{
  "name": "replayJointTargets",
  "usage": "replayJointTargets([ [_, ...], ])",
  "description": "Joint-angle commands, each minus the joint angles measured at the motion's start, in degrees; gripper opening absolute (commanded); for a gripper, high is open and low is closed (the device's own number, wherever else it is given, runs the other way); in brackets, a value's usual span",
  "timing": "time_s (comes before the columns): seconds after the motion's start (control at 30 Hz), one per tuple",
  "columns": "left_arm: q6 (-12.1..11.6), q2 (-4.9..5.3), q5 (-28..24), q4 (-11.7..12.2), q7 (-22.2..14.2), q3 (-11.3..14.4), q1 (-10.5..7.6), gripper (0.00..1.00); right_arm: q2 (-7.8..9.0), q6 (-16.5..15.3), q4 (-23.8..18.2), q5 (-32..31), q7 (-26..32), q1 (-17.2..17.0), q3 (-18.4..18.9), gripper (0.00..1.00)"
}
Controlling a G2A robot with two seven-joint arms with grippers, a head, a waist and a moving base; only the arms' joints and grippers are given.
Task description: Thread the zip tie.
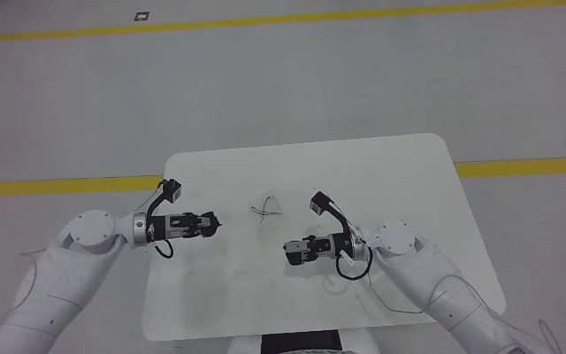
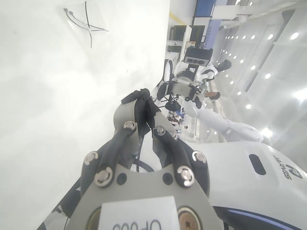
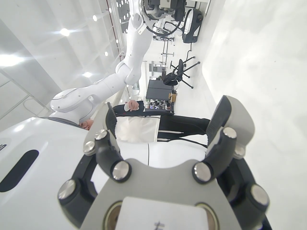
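Closest to my left wrist camera is the left gripper (image 2: 141,98), its two dark-wrapped fingertips (image 2: 129,99) pressed together. A thin black strand runs down between the fingers, and I cannot tell whether it is a tie or a cable. Beyond it, well apart on the white table (image 2: 36,96), lie the zip ties (image 2: 87,26), thin black strands crossing one another on a clear plastic sheet (image 2: 96,5). From my right wrist camera I see the right gripper (image 3: 165,118) with its jaws spread wide apart, well above the table (image 3: 263,48). From above, the left gripper (image 1: 210,224) and right gripper (image 1: 290,252) point inward toward each other over the table (image 1: 398,177). The zip ties (image 1: 263,209) lie between them, a little farther from me, touched by neither.
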Motion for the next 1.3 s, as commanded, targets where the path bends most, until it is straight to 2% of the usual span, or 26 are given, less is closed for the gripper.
replayJointTargets([
  [0.0, -0.03, -0.01, 0.01, 0.05, -0.03, 0.06, -0.04, 0.0, 0.0, 0.0, 0.0, 0.0, 0.0, 0.0, 0.0, 1.0],
  [0.07, -0.03, -0.01, 0.01, 0.05, -0.03, 0.06, -0.04, 0.0, -0.03, 0.89, -1.7, -2.85, -0.57, 0.63, -0.59, 1.0],
  [0.13, -0.03, -0.01, 0.01, 0.05, -0.03, 0.06, -0.04, 0.0, -0.2, 3.77, -4.31, -6.93, -1.03, 2.66, -1.66, 1.0],
  [0.17, -0.03, -0.01, 0.01, 0.05, -0.03, 0.06, -0.04, 0.0, -0.34, 5.49, -5.03, -8.47, -1.24, 3.7, -2.28, 1.0],
  [0.23, -0.03, -0.01, 0.01, 0.05, -0.03, 0.06, -0.04, 0.0, -0.83, 10.99, -6.21, -13.64, -1.78, 7.01, -4.35, 1.0],
  [0.3, -0.03, -0.01, 0.01, 0.05, -0.03, 0.06, -0.04, 0.0, -1.75, 14.6, -6.71, -14.89, -3.0, 9.77, -6.78, 1.0],
  [0.4, -0.03, -0.01, 0.01, 0.05, -0.03, 0.06, -0.04, 0.0, -3.25, 18.63, -5.31, -16.54, -4.1, 14.04, -10.37, 1.0],
  [0.47, -0.03, -0.01, 0.01, 0.05, -0.03, 0.06, -0.04, 0.0, -4.53, 23.41, -3.25, -18.55, -5.65, 17.63, -12.99, 1.0],
  [0.53, -0.03, -0.01, 0.01, 0.05, -0.03, 0.06, -0.04, 0.0, -5.78, 25.93, -1.15, -18.73, -7.5, 20.24, -14.84, 1.0],
  [0.6, -0.03, -0.01, 0.01, 0.05, -0.03, 0.06, -0.04, 0.0, -6.34, 26.28, -0.35, -20.72, -8.05, 21.83, -16.07, 1.0],
  [1.0, -0.03, -0.01, 0.01, 0.05, -0.03, 0.06, -0.04, 0.0, -6.49, 26.32, -0.97, -21.74, -8.78, 21.9, -16.43, 1.0],
  [1.07, -0.03, -0.01, 0.01, 0.05, -0.03, 0.06, -0.04, 0.0, -6.94, 28.22, -0.64, -23.16, -9.61, 23.24, -16.96, 1.0],
  [1.17, -0.03, -0.01, 0.01, 0.05, -0.03, 0.06, -0.04, 0.0, -8.36, 33.06, 1.62, -24.84, -11.49, 26.21, -18.75, 1.0],
  [1.27, -0.03, -0.01, 0.01, 0.05, -0.03, 0.06, -0.04, 0.0, -10.31, 36.57, 5.6, -23.34, -12.09, 29.39, -20.4, 1.0],
])
